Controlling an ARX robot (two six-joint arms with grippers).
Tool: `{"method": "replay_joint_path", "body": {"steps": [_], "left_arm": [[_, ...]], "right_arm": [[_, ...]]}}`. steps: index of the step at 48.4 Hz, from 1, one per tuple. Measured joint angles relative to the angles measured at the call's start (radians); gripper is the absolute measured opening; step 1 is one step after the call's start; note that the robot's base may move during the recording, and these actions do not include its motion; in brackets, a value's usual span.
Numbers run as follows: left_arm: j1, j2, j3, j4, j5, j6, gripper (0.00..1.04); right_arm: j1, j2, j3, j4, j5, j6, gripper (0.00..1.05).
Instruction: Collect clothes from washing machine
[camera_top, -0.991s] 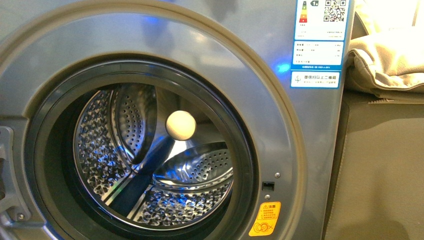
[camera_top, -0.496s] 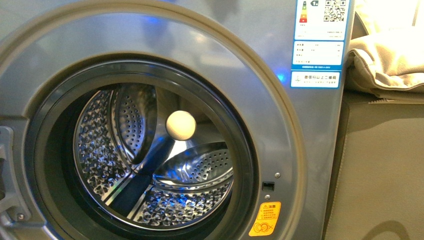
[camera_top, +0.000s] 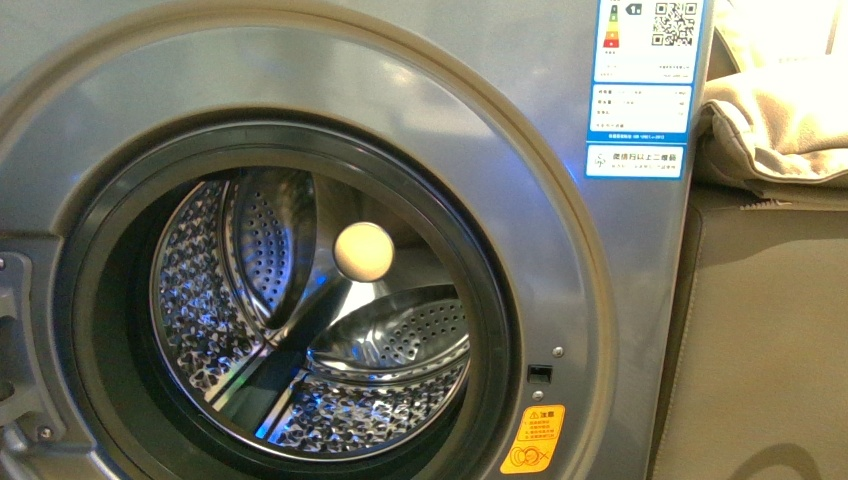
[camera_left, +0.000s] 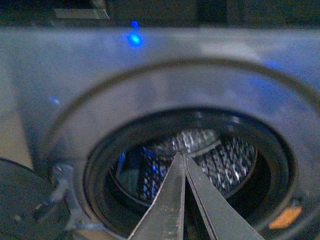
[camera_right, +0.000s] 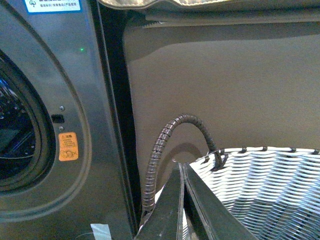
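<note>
Front view: grey washing machine (camera_top: 420, 90) beside brown upholstery (camera_top: 770, 330).

Washing machine (camera_top: 560, 60): grey metallic front, faint blue glints on the panel. Porthole ring (camera_top: 90, 250): black. Drum (camera_top: 200, 300): bright steel, dotted with perforations and an embossed bumpy pattern, blue reflections low down. Round disc (camera_top: 363, 251) at drum centre: pale cream. Label (camera_top: 645, 80) at upper right corner of the front: blue and white, with a black QR code and a red-to-green colour scale. Sticker (camera_top: 532, 440) at lower right corner: orange. Cloth (camera_top: 775, 120) to the right of the machine: beige. Basket (camera_right: 270, 185): white and grey weave, dark brown wrapped handle (camera_right: 165, 145).
</note>
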Motion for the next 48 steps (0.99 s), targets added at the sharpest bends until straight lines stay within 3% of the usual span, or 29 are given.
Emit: {"method": "replay_joint_path", "body": {"steps": [10,25,28,31,48], "left_arm": [[0.114,-0.140,-0.304,0.108,0.092,-0.001,0.04],[0.201,-0.286,-0.507,0.166,0.184,-0.001,0.04],[0.271,-0.322,-0.545,0.170,0.282,-0.001,0.04],[0.304,-0.351,-0.571,0.171,0.290,-0.001,0.04],[0.313,-0.464,-0.661,0.156,0.294,-0.001,0.04]], "right_arm": [[0.001,-0.152,-0.029,-0.115,0.000,0.000,0.02],[0.001,-0.185,-0.064,-0.113,0.000,0.000,0.02],[0.001,-0.213,-0.098,-0.111,0.000,0.000,0.02],[0.001,-0.212,-0.099,-0.112,0.000,0.000,0.02],[0.001,-0.214,-0.099,-0.111,0.000,0.000,0.02]]}}
